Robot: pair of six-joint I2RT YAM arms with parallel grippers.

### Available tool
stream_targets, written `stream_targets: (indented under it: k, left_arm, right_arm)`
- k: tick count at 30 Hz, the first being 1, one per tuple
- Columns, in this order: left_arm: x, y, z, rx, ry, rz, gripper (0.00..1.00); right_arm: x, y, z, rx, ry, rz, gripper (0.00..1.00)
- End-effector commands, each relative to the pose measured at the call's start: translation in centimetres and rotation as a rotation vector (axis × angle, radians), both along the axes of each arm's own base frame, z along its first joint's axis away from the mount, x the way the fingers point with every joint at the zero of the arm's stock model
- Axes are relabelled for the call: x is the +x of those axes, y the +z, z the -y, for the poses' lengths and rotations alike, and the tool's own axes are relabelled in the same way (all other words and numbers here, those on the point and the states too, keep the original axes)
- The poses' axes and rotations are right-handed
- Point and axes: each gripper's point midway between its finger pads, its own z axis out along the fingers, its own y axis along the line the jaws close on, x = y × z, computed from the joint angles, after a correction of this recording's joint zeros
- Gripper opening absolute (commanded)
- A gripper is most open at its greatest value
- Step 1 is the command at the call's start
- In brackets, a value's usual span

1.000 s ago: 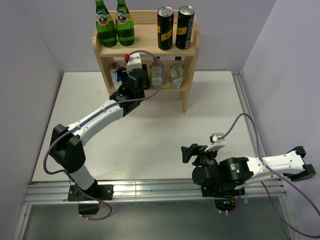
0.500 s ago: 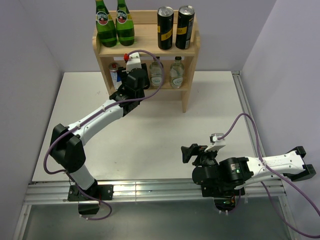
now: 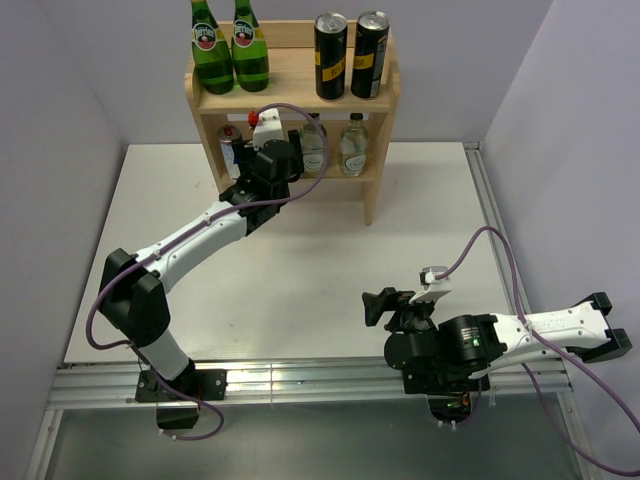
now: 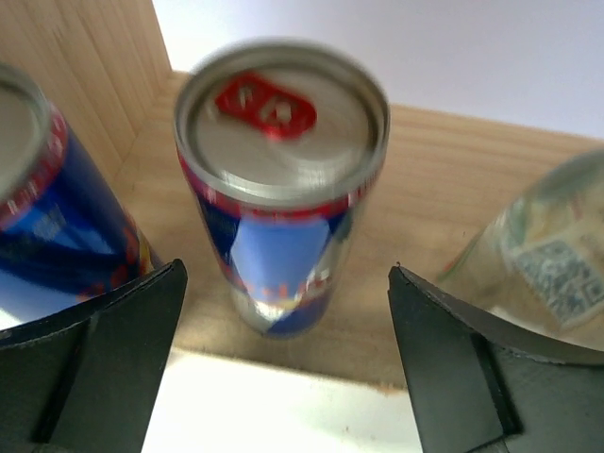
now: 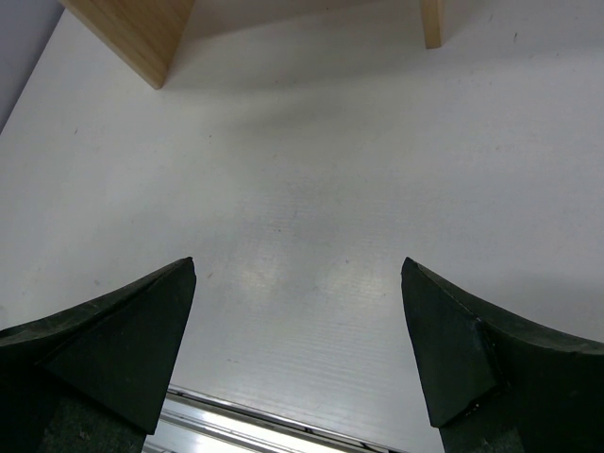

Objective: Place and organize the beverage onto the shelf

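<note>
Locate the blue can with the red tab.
Centre of the left wrist view: the can stands upright on the shelf, lower tier, before the open left gripper, with another blue can on its left and a clear bottle on its right.

White matte table (image 3: pixel 330 250) fills centre of top view; faint sheen toward lower middle. Pale lilac walls on three sides: back wall (image 3: pixel 450 60) at top, left wall (image 3: pixel 50 150), right wall (image 3: pixel 580 150). Silver metal rail (image 3: pixel 300 385) along table's near edge; second rail (image 3: pixel 490 220) along right edge. Dull grey-green surface (image 3: pixel 320 445) at bottom of frame. Light even, shadows soft.
</note>
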Motion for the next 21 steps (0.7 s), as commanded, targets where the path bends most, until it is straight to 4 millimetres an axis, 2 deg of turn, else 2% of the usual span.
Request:
stream_targets:
  k: [1, 8, 11, 13, 14, 15, 16, 18, 19, 20, 21]
  left_arm:
    - [-1.5, 1.4, -0.2, -0.029, -0.003, 0.024, 0.95]
    - [-4.0, 0.5, -0.1, -0.015, 0.008, -0.007, 0.97]
    - [-6.5, -0.4, -0.3, -0.025, 0.012, -0.039, 0.97]
    - [-8.8, -1.5, -0.4, -0.04, -0.009, -0.079, 0.97]
    - [-9.7, -1.9, -0.5, -0.045, -0.018, -0.098, 0.97]
    - [-11.3, -3.3, -0.5, -0.01, -0.042, -0.154, 0.97]
    - [-12.4, -2.6, -0.7, -0.06, -0.054, -0.153, 0.97]
    - [-14.7, -2.5, -0.1, -0.067, -0.108, -0.182, 0.97]
    - [-16.2, -1.9, -1.0, -0.082, -0.11, -0.198, 0.97]
    - [-17.0, -1.3, -1.1, -0.094, -0.123, -0.197, 0.97]
    - [-18.0, -0.2, -0.8, -0.107, -0.152, -0.19, 0.97]
  right_arm:
    - [0.5, 0.5, 0.3, 0.03, -0.035, 0.041, 0.96]
    - [0.5, 0.6, 0.3, 0.033, -0.037, 0.04, 0.96]
    - [0.4, 0.4, 0.3, 0.023, -0.039, 0.038, 0.96]
    - [0.4, 0.7, 0.3, 0.026, -0.037, 0.034, 0.96]
    - [0.3, 1.3, 0.1, 0.024, -0.029, 0.033, 0.96]
    - [0.2, 1.6, -0.2, 0.026, -0.02, 0.024, 0.96]
    - [0.1, 2.1, -0.5, 0.027, -0.009, 0.022, 0.96]
    - [0.0, 4.2, -1.1, 0.01, 0.022, 0.038, 0.97]
    - [0.1, 5.0, -1.1, -0.017, 0.033, 0.051, 0.98]
    - [0.1, 6.7, -1.4, 0.007, 0.036, 0.055, 0.98]
    - [0.2, 7.6, -1.3, 0.005, 0.035, 0.063, 0.99]
